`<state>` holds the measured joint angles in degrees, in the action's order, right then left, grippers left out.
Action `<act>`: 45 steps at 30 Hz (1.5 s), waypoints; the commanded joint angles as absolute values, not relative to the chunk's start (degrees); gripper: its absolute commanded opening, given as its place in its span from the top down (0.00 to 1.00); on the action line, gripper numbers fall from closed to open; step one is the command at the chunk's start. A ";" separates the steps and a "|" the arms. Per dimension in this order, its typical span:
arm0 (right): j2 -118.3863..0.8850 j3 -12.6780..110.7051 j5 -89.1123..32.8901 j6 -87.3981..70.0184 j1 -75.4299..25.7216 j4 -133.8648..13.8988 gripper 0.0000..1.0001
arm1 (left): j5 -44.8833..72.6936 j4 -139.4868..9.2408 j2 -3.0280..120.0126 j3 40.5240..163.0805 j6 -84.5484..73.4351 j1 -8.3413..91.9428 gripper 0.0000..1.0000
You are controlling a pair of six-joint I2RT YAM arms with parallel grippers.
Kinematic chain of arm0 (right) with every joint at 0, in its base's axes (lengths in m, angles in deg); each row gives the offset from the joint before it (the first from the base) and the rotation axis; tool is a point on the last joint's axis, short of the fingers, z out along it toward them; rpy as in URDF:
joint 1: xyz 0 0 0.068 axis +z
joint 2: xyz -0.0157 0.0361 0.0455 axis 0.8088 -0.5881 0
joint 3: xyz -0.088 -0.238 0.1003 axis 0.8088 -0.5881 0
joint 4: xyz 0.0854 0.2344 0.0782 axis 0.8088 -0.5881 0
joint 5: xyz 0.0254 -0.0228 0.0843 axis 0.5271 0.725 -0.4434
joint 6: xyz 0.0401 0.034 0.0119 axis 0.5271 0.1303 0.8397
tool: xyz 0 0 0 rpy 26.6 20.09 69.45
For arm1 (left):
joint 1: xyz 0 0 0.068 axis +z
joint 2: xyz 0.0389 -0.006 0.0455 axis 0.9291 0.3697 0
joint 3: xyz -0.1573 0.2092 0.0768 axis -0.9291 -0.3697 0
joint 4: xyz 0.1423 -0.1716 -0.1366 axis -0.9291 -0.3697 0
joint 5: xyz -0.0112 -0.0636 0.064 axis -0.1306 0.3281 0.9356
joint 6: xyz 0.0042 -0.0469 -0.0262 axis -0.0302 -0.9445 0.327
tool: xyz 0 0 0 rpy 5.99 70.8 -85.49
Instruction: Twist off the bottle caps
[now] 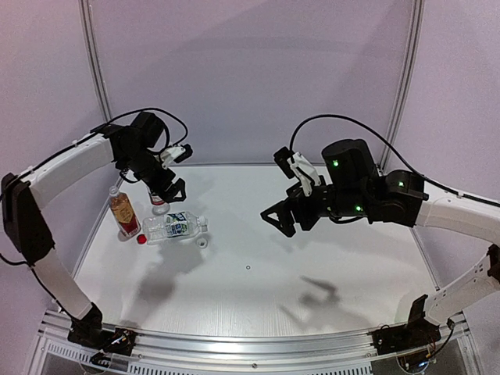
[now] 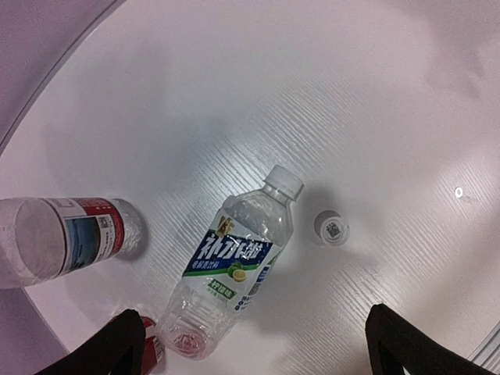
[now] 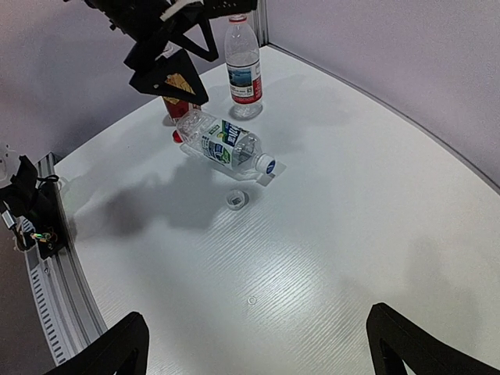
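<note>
Whitish loose cap lies well below the wide-open, empty left tool; right tool equally agape.

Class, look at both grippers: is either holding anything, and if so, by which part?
Nothing is held. The left gripper and the right gripper both stand open and empty above the table.

Left hand, right hand, jaws wide

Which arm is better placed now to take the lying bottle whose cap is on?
Left, I judge. The left gripper hangs open close above the lying green-labelled bottle, whose white cap is on. The right gripper, open too, hangs apart from it, toward the middle of the table.
</note>
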<state>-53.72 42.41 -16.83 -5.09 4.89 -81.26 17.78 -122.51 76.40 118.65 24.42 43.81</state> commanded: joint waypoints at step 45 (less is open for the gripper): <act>-60.00 47.56 -22.54 -7.00 5.39 -86.06 0.01 | 10.43 -116.96 96.97 113.71 20.43 47.34 0.23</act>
